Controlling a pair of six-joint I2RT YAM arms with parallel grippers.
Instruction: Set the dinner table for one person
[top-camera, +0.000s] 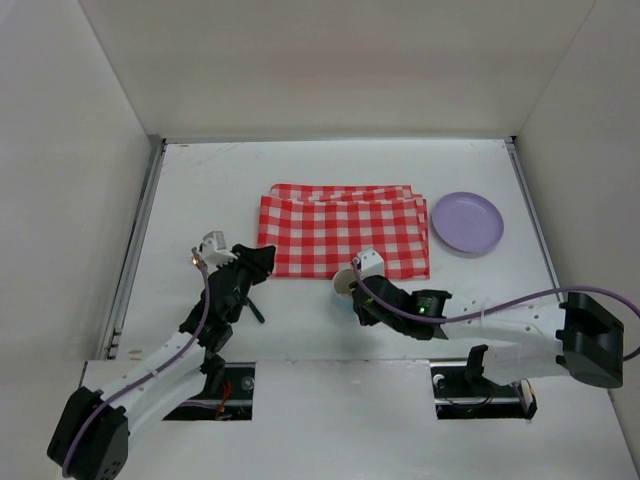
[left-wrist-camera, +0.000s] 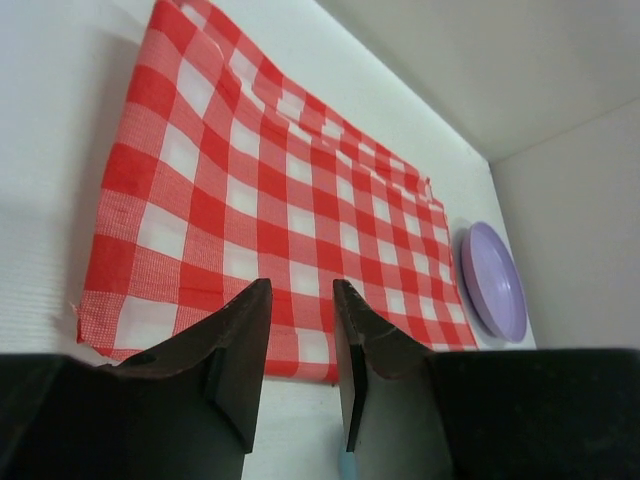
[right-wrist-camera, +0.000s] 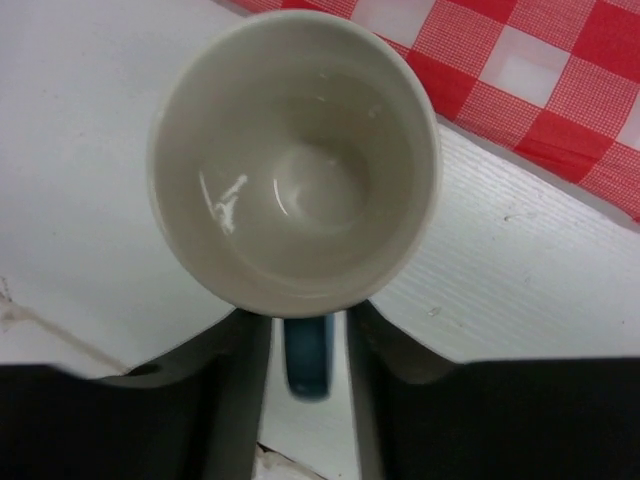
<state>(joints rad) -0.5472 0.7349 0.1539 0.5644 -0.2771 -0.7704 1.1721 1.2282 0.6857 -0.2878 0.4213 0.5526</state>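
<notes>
Cup (right-wrist-camera: 295, 160) placement seems in hand, lower centre: right pincer (right-wrist-camera: 305, 345) is closing around its handle, left pincer (left-wrist-camera: 300, 330) slightly parted, empty. Next probably calls for setting it on the cloth (top-camera: 340, 235).

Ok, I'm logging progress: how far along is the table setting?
Done: the checkered cloth lies flat on the dinner table. In hand: the right gripper straddles the handle of the cup by the cloth's near edge. To do: the purple plate sits beside the cloth; a dark-handled piece of cutlery lies by the left gripper.
</notes>
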